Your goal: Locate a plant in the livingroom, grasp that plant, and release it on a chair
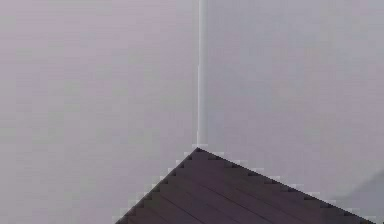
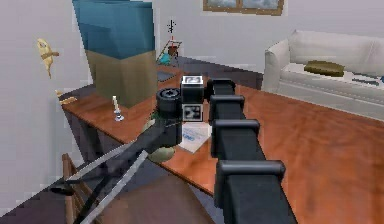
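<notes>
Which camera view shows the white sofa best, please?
The arm side view. The sofa stands at its upper right, beyond the brown table, with a dark cushion on the seat. The forward view faces a wall corner and dark floor.

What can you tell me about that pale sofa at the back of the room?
The sofa is off-white and looks softly upholstered, with a plump back, a rounded armrest and deep seat cushions. It stands on the dark floor by the pale wall, beyond the brown wooden table. An olive-green cushion lies on its seat; a small dark item lies further right, too small to name. Its right end runs past the picture's edge.
</notes>
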Robot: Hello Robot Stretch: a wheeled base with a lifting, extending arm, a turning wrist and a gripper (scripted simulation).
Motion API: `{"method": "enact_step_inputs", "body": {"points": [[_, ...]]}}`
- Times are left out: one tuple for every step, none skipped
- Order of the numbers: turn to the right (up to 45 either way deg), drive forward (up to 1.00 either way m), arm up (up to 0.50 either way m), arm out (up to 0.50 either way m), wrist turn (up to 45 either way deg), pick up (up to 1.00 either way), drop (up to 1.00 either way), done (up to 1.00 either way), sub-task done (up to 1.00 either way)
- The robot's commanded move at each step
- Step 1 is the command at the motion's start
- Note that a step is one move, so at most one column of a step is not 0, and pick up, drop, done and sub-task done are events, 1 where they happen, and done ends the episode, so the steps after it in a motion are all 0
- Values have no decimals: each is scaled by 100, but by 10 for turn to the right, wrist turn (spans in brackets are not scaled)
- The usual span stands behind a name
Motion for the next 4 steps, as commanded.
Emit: {"method": "enact_step_inputs", "body": {"points": [[0, 0, 0, 0, -120, 0, 0, 0, 0], [0, 0, 0, -18, 0, 0, 0, 0, 0], [0, 0, 0, 36, 0, 0, 0, 0, 0], [0, 0, 0, 0, 450, 0, 0, 0, 0]]}}
